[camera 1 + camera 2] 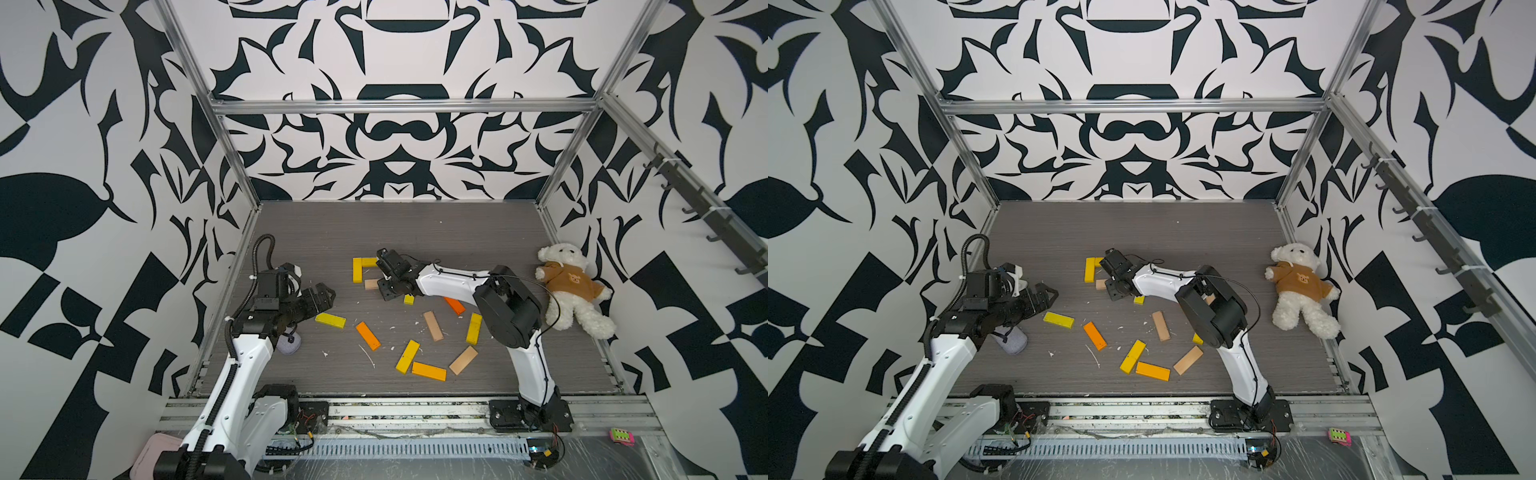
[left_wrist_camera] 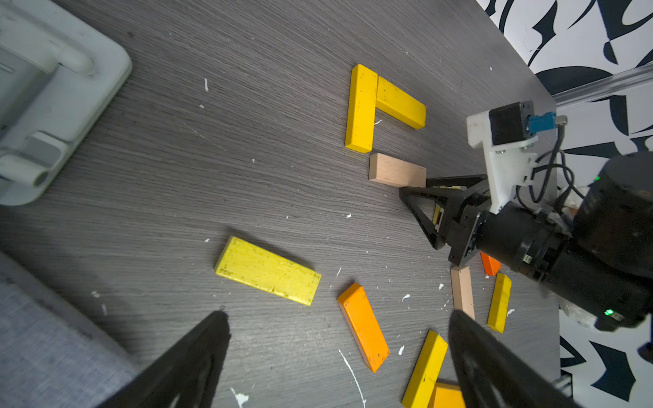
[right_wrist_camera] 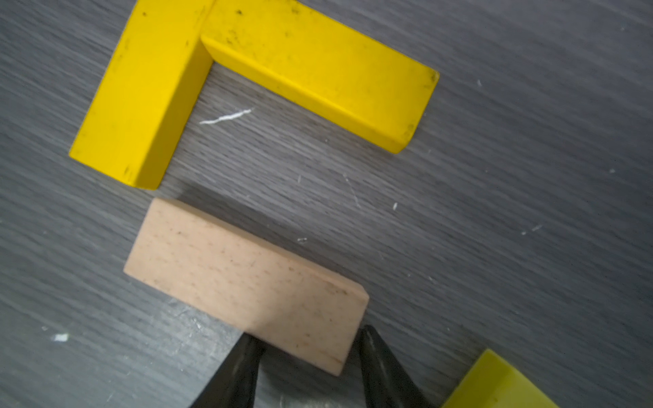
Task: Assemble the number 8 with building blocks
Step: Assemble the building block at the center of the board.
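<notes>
Bright even light, pale tan wooden block (image 3: 243, 282) throws only a soft shadow; top views bow, wrist shots smeary.

1. The walls (image 1: 399, 137) wore a bold black-and-white swirling pattern and rose on three sides, well beyond the right gripper (image 1: 379, 286).
2. Silver aluminium rails (image 1: 403, 106) framed them at the corners and across the back.
3. The floor (image 1: 374, 224) beneath that gripper was grey wood-grain board.
4. A rack of dark hooks (image 1: 706, 212) ran along the wall farthest from the left gripper (image 1: 330, 297).
5. The light was soft and even, with faint shadows.
</notes>
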Available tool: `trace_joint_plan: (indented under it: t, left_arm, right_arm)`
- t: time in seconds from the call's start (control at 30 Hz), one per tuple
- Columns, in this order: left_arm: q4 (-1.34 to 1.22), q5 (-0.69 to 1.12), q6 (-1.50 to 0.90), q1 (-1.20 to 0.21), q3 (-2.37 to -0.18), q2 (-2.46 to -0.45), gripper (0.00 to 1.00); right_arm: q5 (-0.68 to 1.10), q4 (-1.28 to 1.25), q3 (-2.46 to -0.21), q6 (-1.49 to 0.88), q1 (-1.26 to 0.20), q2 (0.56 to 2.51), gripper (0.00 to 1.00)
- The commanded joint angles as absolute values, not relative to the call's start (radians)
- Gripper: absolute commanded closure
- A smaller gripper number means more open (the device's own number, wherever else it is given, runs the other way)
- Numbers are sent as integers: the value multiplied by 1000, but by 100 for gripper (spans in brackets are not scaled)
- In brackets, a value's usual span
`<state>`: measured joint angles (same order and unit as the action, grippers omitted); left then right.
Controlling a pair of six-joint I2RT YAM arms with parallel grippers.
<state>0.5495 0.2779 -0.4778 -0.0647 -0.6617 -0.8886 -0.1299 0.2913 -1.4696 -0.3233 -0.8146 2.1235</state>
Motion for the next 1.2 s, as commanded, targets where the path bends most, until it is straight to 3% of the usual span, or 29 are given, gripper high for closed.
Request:
trace_joint_plan:
  t: [0.0, 1.17]
  left_arm:
    - [544, 290, -474, -61, -647, -889, 1]
    - [538, 294, -470, -61, -644, -889, 1]
  right_arm:
    - [-123, 292, -1496, -356, -813, 2137, 50]
    - [-151, 284, -1516, -497, -831, 2163, 42]
